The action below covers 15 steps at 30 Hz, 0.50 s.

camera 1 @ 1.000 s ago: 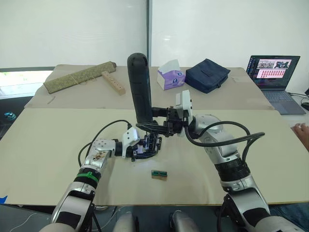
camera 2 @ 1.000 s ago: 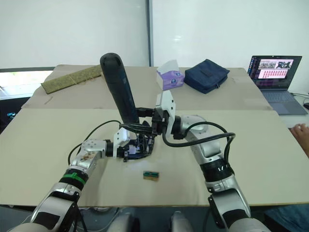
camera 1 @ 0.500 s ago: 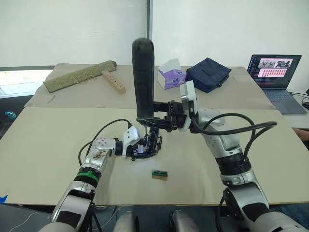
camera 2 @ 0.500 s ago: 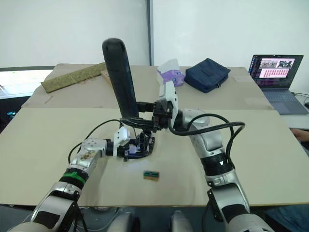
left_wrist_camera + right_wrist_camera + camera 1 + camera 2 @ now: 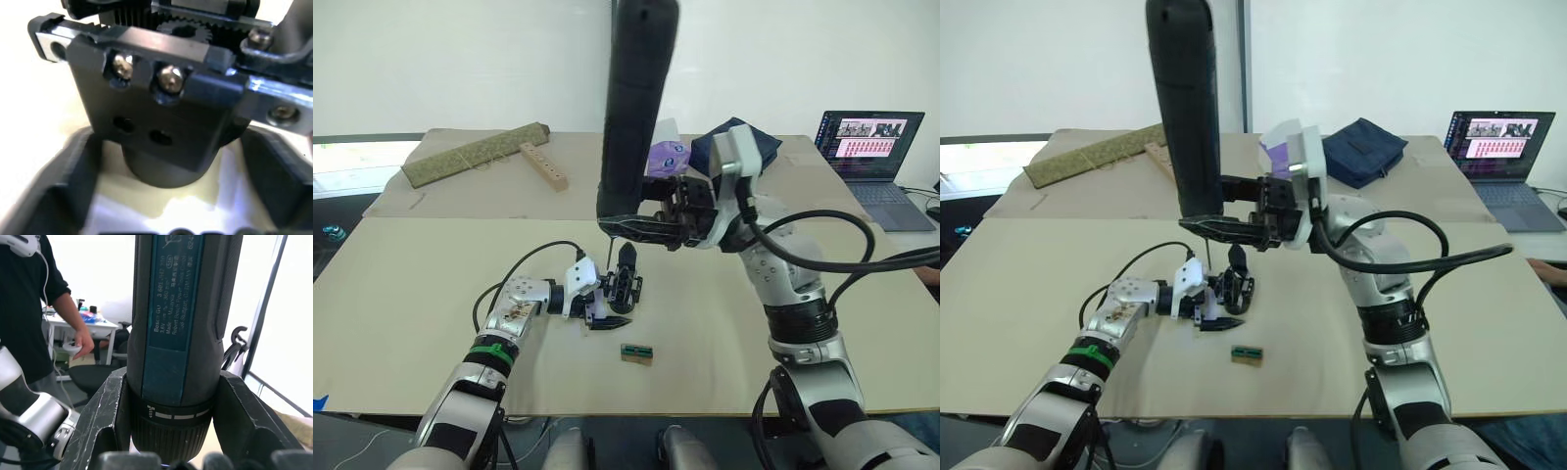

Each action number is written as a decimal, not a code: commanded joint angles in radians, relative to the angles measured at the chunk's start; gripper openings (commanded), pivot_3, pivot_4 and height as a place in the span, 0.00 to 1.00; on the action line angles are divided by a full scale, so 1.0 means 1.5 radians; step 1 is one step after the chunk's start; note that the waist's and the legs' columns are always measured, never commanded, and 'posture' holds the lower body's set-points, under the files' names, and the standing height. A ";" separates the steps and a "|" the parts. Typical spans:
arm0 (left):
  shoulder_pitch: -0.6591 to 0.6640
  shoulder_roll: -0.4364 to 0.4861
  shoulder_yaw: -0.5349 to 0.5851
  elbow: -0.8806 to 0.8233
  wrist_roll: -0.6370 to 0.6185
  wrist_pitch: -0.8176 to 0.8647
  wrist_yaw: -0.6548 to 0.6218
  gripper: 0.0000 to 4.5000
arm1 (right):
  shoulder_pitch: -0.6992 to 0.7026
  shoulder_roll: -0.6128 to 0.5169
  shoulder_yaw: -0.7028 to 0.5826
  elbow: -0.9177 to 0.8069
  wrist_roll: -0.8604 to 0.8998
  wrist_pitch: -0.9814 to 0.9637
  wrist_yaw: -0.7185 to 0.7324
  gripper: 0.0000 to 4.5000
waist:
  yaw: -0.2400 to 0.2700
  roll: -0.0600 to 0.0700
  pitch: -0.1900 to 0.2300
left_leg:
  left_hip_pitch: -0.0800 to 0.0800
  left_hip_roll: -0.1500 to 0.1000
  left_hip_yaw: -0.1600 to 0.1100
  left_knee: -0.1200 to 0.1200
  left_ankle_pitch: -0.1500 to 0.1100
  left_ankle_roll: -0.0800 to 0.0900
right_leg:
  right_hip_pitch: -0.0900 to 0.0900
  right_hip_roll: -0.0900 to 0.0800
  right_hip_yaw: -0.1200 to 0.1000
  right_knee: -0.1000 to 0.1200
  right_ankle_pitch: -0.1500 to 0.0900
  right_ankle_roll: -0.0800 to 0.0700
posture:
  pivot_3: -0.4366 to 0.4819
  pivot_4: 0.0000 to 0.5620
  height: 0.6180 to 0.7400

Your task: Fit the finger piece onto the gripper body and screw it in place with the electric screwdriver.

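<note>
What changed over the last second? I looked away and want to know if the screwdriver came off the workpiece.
The right gripper has lifted the electric screwdriver up and brought it more upright; its bit now hangs just above the gripper body instead of down at it. The right arm rose with it. The left gripper is opening to let go of the gripper body on the table, and the small green-and-tan block stayed where it was.

Matte black electric screwdriver (image 5: 634,108); shiny metal screws (image 5: 146,72).
</note>
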 commanded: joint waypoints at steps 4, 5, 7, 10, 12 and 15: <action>0.079 0.079 0.055 -0.030 -0.037 0.006 -0.031 0.99 | 0.031 -0.113 -0.103 -0.092 0.067 0.057 -0.013 0.43 | -0.011 0.000 0.000 | 0.000 0.000 0.000 -0.002 0.000 0.000 | -0.001 0.000 0.000 -0.001 0.000 0.000 | 0.48 0.27 1.00; 0.099 0.100 0.073 -0.049 -0.061 0.007 -0.055 0.99 | 0.059 -0.138 -0.113 -0.100 0.055 0.049 -0.005 0.43 | -0.016 0.000 0.000 | 0.001 0.001 0.000 -0.003 0.000 0.000 | -0.001 0.000 0.000 -0.001 0.000 -0.001 | 0.48 0.27 1.00; 0.135 0.137 0.105 -0.079 -0.097 0.002 -0.091 0.99 | 0.112 -0.176 -0.132 -0.115 0.039 0.033 0.004 0.43 | -0.022 -0.001 0.001 | 0.002 0.001 0.000 -0.006 0.000 0.000 | -0.001 0.000 0.000 -0.001 -0.001 -0.002 | 0.48 0.27 1.00; 0.198 0.196 0.162 -0.123 -0.148 -0.015 -0.131 0.99 | 0.208 -0.217 -0.175 -0.134 0.022 -0.001 0.003 0.43 | -0.024 0.000 0.002 | 0.004 0.001 0.000 -0.009 0.000 0.000 | -0.001 0.000 0.001 0.000 -0.002 -0.003 | 0.48 0.27 1.00; 0.231 0.224 0.191 -0.151 -0.171 -0.018 -0.144 0.99 | 0.262 -0.228 -0.197 -0.142 0.007 -0.031 0.003 0.43 | -0.022 0.002 0.004 | 0.004 0.001 0.001 -0.010 0.000 0.000 | -0.002 0.000 0.001 0.000 -0.002 -0.004 | 0.48 0.27 1.00; 0.288 0.253 0.228 -0.215 -0.202 -0.012 -0.159 0.99 | 0.353 -0.240 -0.222 -0.149 -0.021 -0.082 0.021 0.43 | -0.017 0.001 0.005 | 0.003 0.001 0.001 -0.010 0.000 0.000 | -0.003 0.000 0.001 0.000 -0.002 -0.003 | 0.48 0.27 1.00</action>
